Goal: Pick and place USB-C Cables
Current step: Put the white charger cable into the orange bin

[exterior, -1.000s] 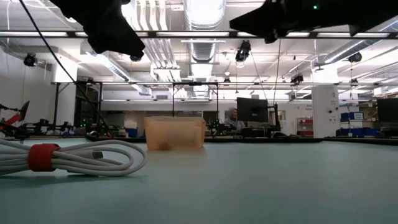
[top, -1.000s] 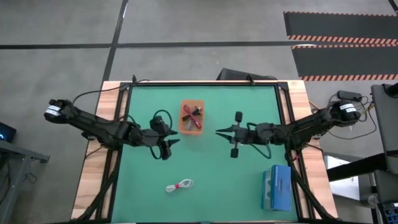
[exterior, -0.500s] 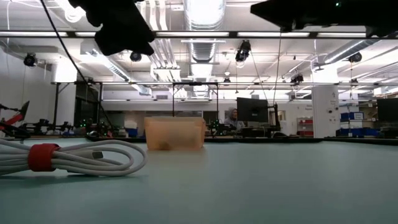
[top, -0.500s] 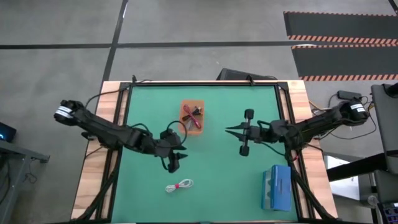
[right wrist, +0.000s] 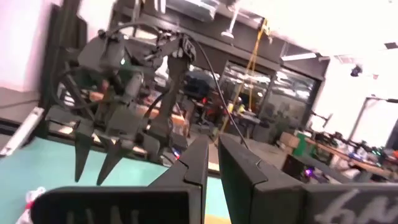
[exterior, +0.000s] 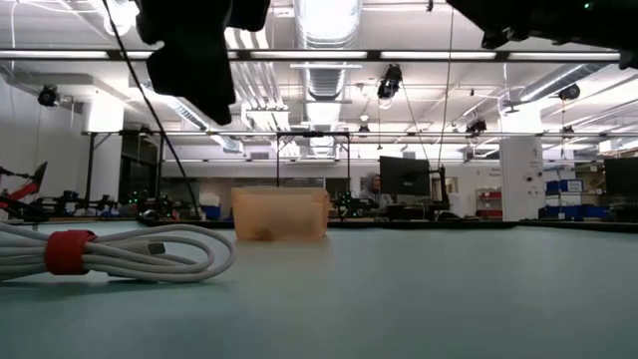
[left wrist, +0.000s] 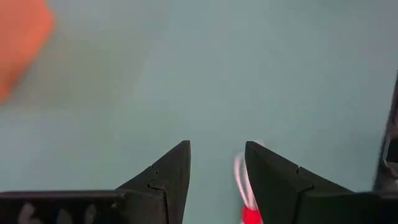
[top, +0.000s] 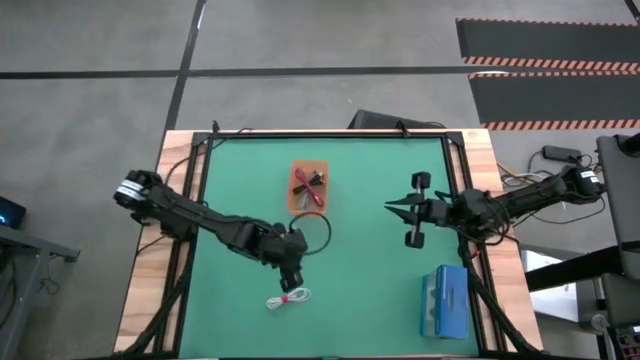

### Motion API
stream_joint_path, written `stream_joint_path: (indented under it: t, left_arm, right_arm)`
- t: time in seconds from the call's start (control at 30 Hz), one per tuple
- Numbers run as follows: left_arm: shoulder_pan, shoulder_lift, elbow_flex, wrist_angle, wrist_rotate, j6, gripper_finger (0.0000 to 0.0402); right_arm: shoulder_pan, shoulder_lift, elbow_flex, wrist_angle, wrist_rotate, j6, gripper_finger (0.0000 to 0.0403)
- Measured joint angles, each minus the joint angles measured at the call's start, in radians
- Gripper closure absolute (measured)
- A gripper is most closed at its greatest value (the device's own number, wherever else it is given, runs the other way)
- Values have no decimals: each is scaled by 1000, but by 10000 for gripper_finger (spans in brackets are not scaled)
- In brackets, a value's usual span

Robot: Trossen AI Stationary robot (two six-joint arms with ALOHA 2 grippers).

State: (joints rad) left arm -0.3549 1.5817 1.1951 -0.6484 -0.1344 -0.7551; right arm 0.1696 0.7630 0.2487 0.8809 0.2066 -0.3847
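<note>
The left gripper [top: 291,279] is coming down toward the white coiled cable with a red tie [top: 289,298] lying on the green table mat [top: 360,290], its fingers [left wrist: 168,171] spread apart and empty. The right gripper [top: 392,207] is moving back toward the right side of the table, fingers nearly together, holding nothing. Dark red and black cables [top: 308,184] are lying inside the translucent orange bin [top: 308,188]. A blue box [top: 444,301] is sitting near the right arm.
</note>
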Motion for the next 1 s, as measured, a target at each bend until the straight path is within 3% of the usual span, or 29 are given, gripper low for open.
stream_joint_path:
  t: [0.3,0.63,1.0]
  left_arm:
    - [-108,114,125,-146,56,-26,263]
    - [-215,195,117,-142,43,-104,263]
    - [-230,240,113,-88,24,-123,263]
  right_arm:
    - [3,-78,-18,-1,-133,17,375]
    - [3,-125,-39,-7,-136,2,375]
    - [3,-190,-78,-16,-135,-28,375]
